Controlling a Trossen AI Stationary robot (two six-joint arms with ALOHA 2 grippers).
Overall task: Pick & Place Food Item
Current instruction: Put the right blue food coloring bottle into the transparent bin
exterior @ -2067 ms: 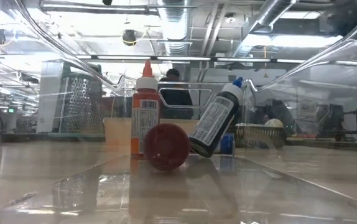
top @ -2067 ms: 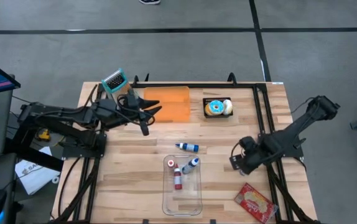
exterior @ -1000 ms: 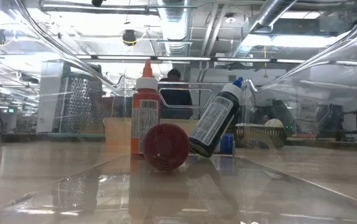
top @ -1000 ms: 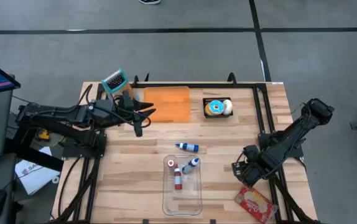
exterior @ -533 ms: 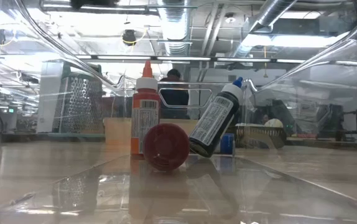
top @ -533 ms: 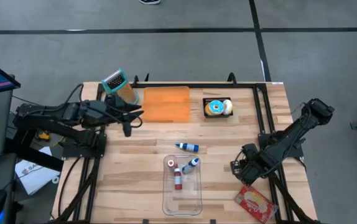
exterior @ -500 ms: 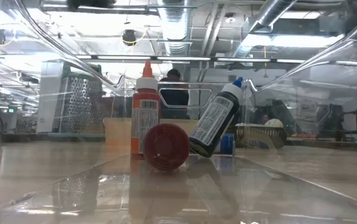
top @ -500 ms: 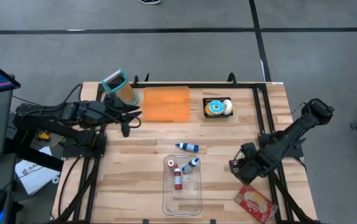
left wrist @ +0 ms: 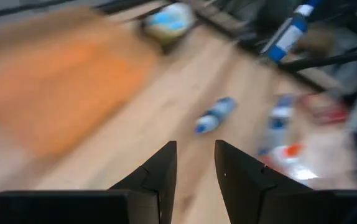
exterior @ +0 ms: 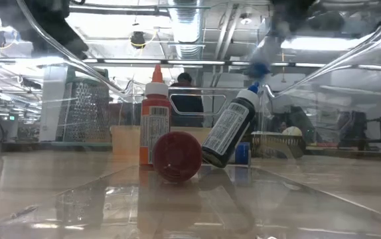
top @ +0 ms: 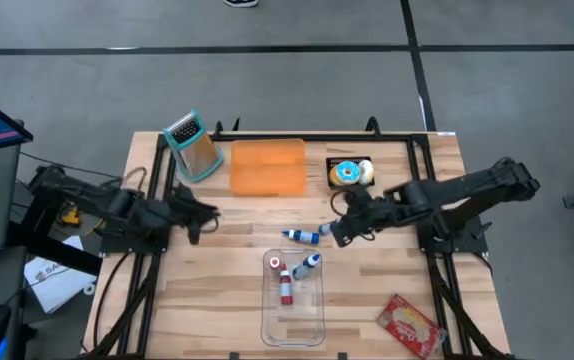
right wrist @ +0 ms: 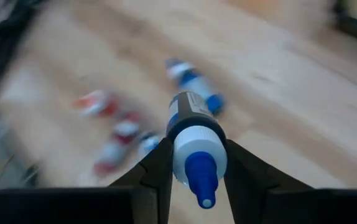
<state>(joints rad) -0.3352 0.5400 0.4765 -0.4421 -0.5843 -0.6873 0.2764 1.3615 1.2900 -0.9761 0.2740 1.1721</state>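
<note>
Bottle (right wrist: 194,134) sits pinched between right end effector (right wrist: 194,163) fingers, above the table (top: 217,280).

The right claw (top: 339,232) has swung inward clutching a blue-capped bottle (right wrist: 194,134); the left claw (top: 195,222) pulled back.

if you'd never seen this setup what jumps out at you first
The right gripper, out over the middle of the table, is shut on a blue-capped bottle. Below it on the wood lies another blue-capped bottle, beside a clear bin holding three more bottles. At the back sit an orange bin and a box grater, near the drawn-back left gripper.
</note>
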